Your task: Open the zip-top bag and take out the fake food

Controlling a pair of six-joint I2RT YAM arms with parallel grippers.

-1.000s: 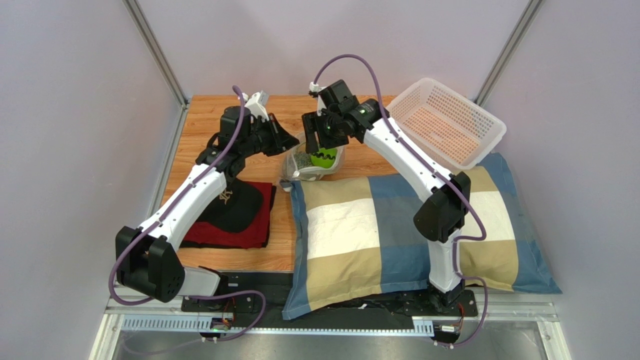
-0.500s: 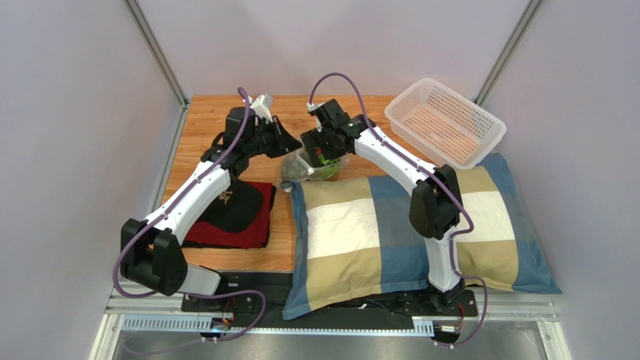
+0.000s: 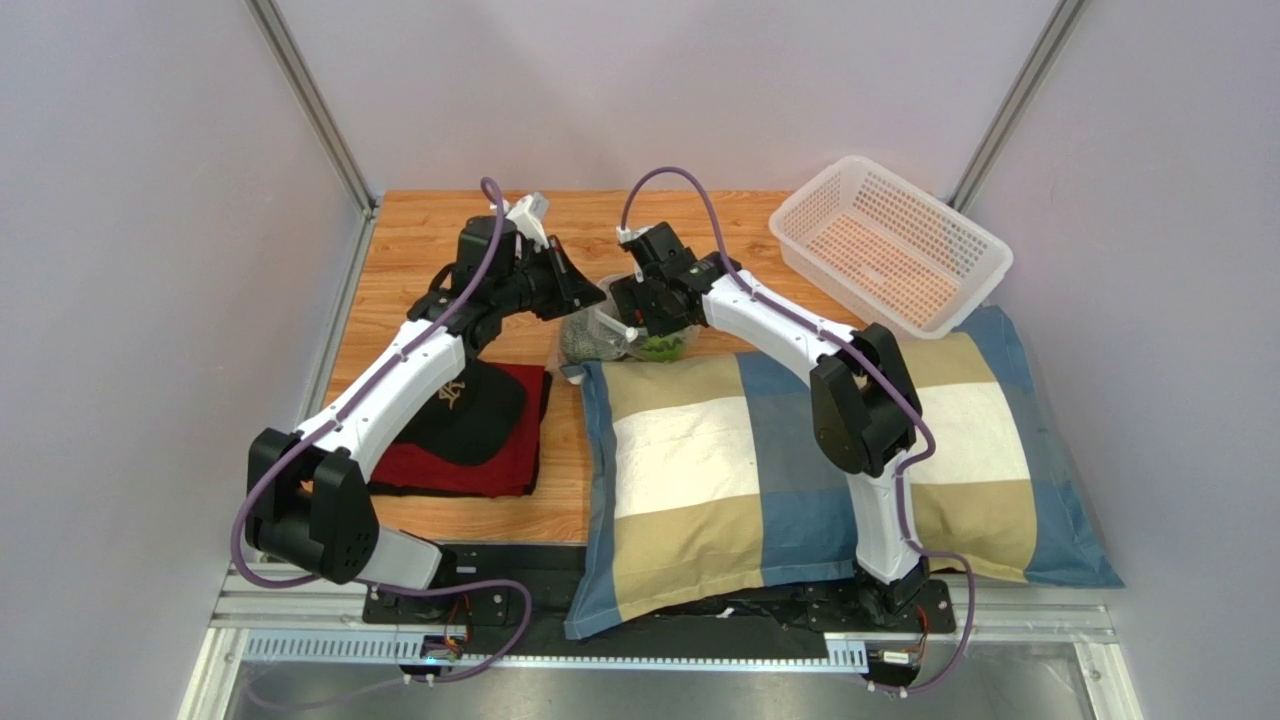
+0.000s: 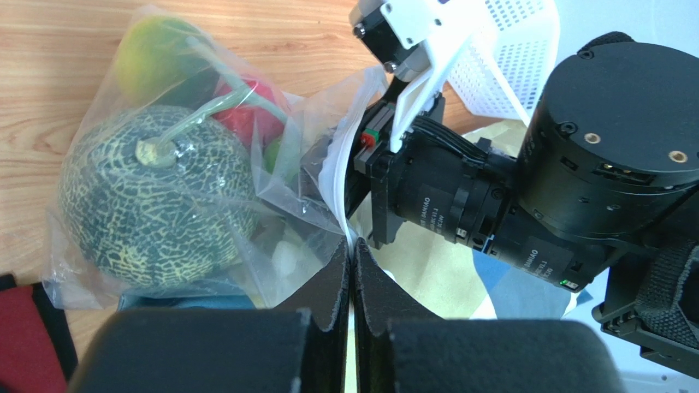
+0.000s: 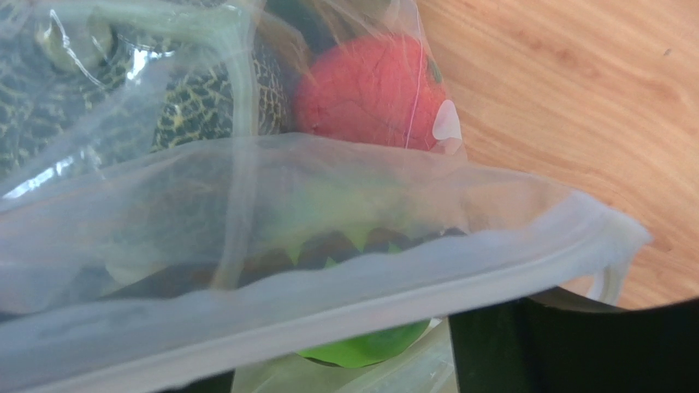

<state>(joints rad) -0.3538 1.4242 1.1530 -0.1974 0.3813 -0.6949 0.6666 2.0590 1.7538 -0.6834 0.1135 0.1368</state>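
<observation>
Wooden desk [image 3: 406, 240], checked pillow [image 3: 751, 450] covering near right. White basket [image 3: 887, 248] far right. Zip-top bag [image 3: 601, 342] on desk at pillow's far-left corner, between both claws. Left claw [image 4: 353, 250] fully closed, pinching bag's rim. Right claw [image 3: 628, 323] at bag mouth, fingers look spread; can't tell if it grips anything. Fake food all inside bag: netted melon [image 4: 156, 213], red fruit [image 5: 369, 94] beside it, green ball [image 4: 152, 61] farther in.

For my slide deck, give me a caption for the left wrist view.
Left pincer shut on the zip-top bag, with netted melon and red fruit inside.
</observation>
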